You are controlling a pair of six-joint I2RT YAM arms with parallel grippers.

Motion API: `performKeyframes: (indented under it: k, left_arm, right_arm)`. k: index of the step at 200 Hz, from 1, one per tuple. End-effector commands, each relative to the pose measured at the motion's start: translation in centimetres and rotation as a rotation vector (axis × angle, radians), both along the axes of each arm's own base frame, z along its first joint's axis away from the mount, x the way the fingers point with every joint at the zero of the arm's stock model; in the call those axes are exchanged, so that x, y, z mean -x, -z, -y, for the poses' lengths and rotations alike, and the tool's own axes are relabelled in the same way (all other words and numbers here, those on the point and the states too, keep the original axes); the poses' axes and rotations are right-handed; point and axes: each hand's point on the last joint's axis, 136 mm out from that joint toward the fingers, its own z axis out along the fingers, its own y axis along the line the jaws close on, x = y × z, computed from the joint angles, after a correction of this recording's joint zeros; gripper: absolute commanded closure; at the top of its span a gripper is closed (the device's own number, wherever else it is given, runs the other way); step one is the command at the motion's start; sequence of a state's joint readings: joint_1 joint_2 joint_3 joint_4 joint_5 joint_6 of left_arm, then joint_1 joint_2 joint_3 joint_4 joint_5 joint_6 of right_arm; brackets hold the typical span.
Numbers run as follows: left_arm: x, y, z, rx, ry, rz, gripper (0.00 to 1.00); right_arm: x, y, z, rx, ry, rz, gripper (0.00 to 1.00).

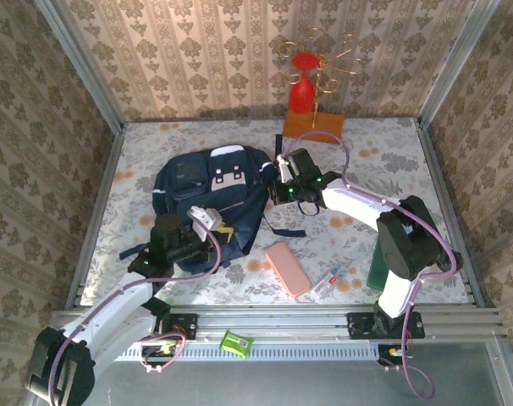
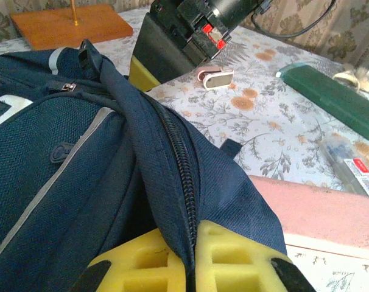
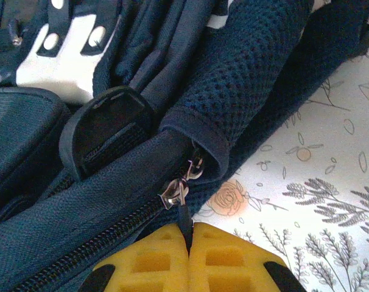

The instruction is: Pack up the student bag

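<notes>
My left gripper [image 2: 190,258] is clamped tight on the zip seam of the student bag [image 1: 207,188]. My right gripper [image 3: 188,255] is pinched closed on the bag's zipper pull [image 3: 175,194], which the right wrist cam gets up close. The left wrist cam instead catches a pink case [image 2: 321,210], a green case [image 2: 330,97] and a packet [image 2: 355,167] right of the bag. The bag lies flat on floral cloth [image 1: 383,169], with damask wallpaper [image 1: 239,51] behind it. The packet's red-white label is too small to read.
</notes>
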State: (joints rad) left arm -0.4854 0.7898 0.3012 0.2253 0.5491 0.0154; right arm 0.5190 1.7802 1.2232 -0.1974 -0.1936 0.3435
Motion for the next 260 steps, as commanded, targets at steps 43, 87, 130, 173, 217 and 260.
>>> performKeyframes:
  k: [43,87,130,173,217,260]
  left_arm:
    - [0.4,-5.7,0.5,0.144,0.055,0.165,1.00]
    - [-0.3,-4.5,0.4,0.106,0.035,0.136,1.00]
    - [-4.2,-1.7,0.6,0.011,-0.084,-0.030,0.85]
    - [-6.9,0.2,0.0,-0.055,-0.195,-0.121,0.82]
    - [-7.9,0.9,-3.0,-0.082,-0.354,-0.145,0.80]
    - [-8.8,3.8,-7.4,-0.134,-0.631,-0.266,0.46]
  right_arm:
    - [-6.6,0.4,8.0,0.089,0.304,0.082,1.00]
    - [-5.6,-0.5,5.8,-0.015,0.184,0.104,1.00]
    - [-1.2,0.8,5.0,-0.119,0.158,0.037,1.00]
    - [3.4,2.3,4.9,-0.141,0.191,0.035,1.00]
    - [6.0,1.5,2.1,-0.151,0.138,0.095,1.00]
    - [7.7,1.7,-3.5,-0.192,-0.038,0.053,1.00]
